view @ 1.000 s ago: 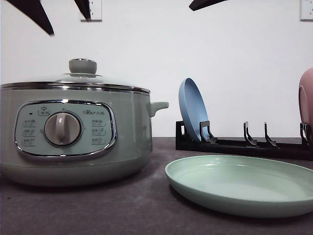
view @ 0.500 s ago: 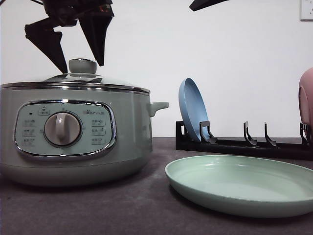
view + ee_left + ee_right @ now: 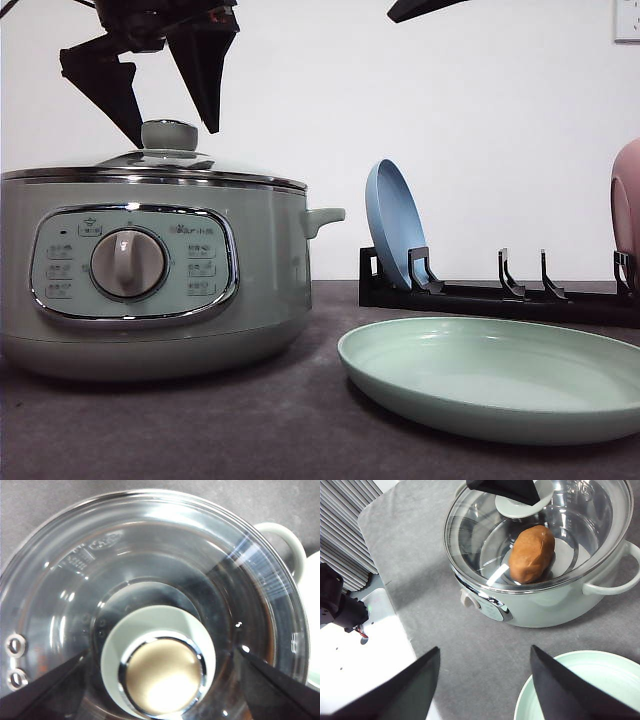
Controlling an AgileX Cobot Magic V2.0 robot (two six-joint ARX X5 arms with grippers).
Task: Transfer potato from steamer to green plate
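Potato (image 3: 532,553) lay inside the steamer (image 3: 150,280), under the closed glass lid (image 3: 150,160). From the front view, the left hand (image 3: 170,125) hung with its fingers spread wide on either side of the lid's knob (image 3: 169,134), tips near it but apart from it. The green plate (image 3: 495,375) sat empty on the desk (image 3: 200,430) just beside the steamer, with a blue plate (image 3: 395,225) upright in a black rack (image 3: 500,290) behind it and a pink plate (image 3: 627,210) at the rack's far end. In the left wrist view, the knob (image 3: 161,667) sat centred between the two dark fingertips (image 3: 37,690), neither touching it. In the right wrist view, the right hand (image 3: 485,680) was half open and held nothing, above the desk between steamer and plate. The potato looked firm, matte and moderately heavy, so a grip across its narrower middle should hold without slipping. The lid stood in the way and, being glass, would need careful handling by its knob before any reach inside.
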